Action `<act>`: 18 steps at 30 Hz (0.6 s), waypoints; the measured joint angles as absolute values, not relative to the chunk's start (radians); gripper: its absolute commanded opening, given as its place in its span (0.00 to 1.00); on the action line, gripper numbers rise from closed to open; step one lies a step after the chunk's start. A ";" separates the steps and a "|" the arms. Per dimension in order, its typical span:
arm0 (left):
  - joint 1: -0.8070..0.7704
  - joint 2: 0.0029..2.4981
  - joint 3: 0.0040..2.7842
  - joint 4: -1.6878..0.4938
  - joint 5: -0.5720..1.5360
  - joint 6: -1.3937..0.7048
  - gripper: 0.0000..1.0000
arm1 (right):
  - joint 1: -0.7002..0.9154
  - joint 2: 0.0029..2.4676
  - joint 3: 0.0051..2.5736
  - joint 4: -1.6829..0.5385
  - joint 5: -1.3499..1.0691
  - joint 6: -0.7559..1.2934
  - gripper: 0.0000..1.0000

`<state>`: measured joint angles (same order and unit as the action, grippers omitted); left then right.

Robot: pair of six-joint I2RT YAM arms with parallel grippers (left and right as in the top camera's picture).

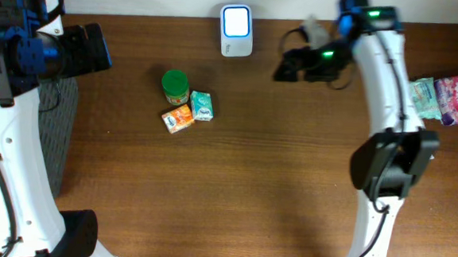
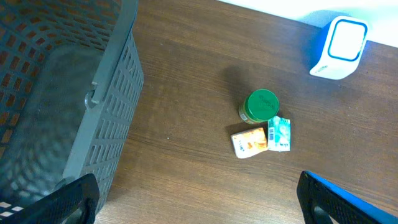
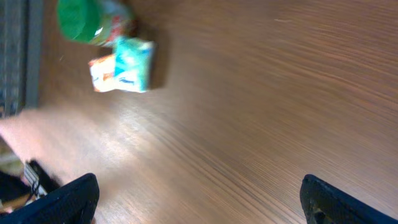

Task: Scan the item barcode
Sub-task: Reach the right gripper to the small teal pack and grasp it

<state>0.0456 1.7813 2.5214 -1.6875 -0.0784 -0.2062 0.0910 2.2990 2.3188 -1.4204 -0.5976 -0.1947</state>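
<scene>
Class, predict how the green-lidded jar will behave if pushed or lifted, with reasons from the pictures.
The green-lidded jar looks rigid, so it probably won't deform. It stands upright; tipped, it would likely roll. The orange packet and teal packet sit close, so pushing toward them may shift them.

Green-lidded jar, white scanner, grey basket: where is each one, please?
green-lidded jar [image 1: 174, 83], overhead view, centre of its lid
white scanner [image 1: 237, 21], overhead view, its glowing window
grey basket [image 2: 118, 118], left wrist view, its mesh side wall
</scene>
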 measured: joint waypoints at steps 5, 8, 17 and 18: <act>0.046 1.781 2.521 -1.687 -0.078 -0.206 0.99 | 0.371 2.300 2.169 -1.129 -0.554 -0.048 0.91; 0.046 1.781 2.521 -1.687 -0.078 -0.207 0.99 | 0.502 2.301 2.149 -1.069 -0.358 0.087 0.92; 0.046 1.781 2.521 -1.687 -0.078 -0.206 0.99 | 0.455 2.397 2.149 -0.952 -0.379 0.262 0.49; 0.046 1.781 2.521 -1.687 -0.078 -0.206 0.99 | 0.456 2.417 2.149 -0.932 -0.387 0.280 0.49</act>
